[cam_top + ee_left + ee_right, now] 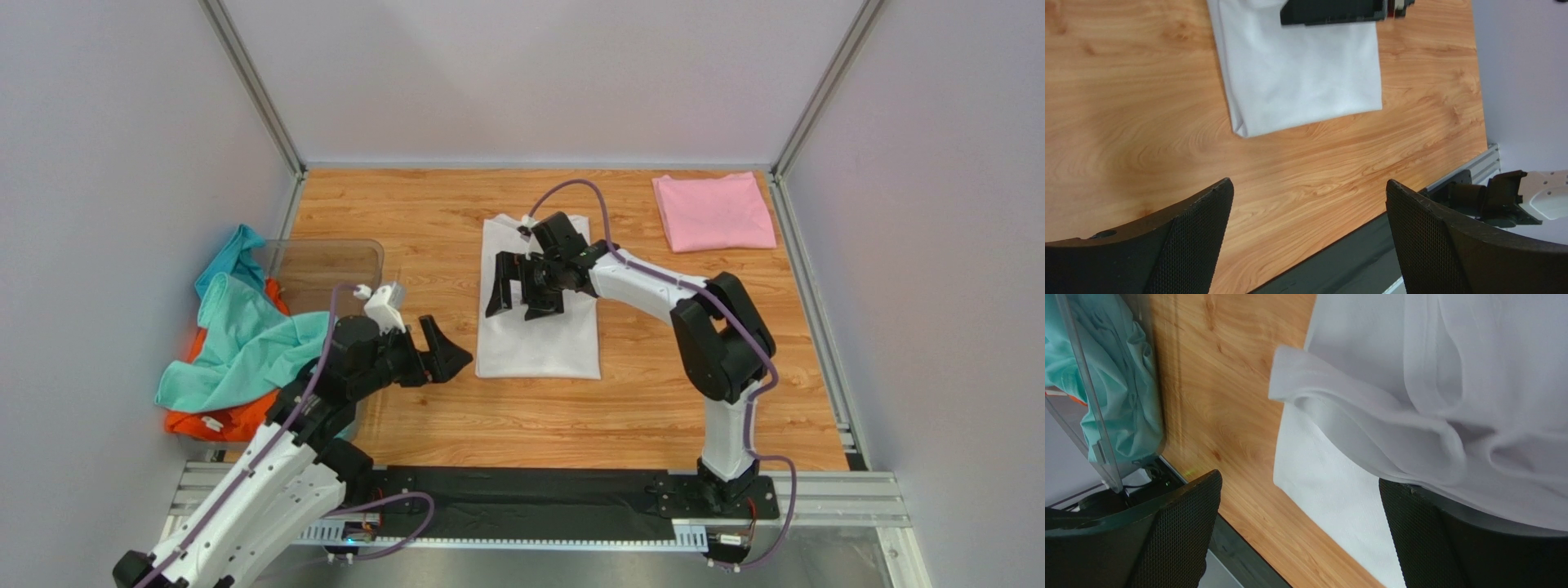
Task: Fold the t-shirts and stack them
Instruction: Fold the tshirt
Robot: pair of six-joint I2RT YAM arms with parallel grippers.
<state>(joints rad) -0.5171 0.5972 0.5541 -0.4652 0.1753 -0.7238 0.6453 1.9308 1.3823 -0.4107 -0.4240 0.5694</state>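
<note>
wood-grain table (pixel 429 417), grey walls (pixel 111 123), white t-shirt (pixel 540 349) flat.

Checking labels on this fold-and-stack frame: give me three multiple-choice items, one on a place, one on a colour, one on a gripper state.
1. Where does the pink shirt lie?
A. far right corner of the table
B. middle of the table
C. near left corner

2. Which shirt is beneath the right gripper?
A. a teal one
B. the white shirt
C. an orange one

3. How is the left gripper?
A. shut on cloth
B. open, holding nothing
C. shut on nothing

Key:
1 A: it lies folded at the far right.
2 B: white cloth fills the right wrist view.
3 B: its fingers stand wide apart over bare table.
</note>
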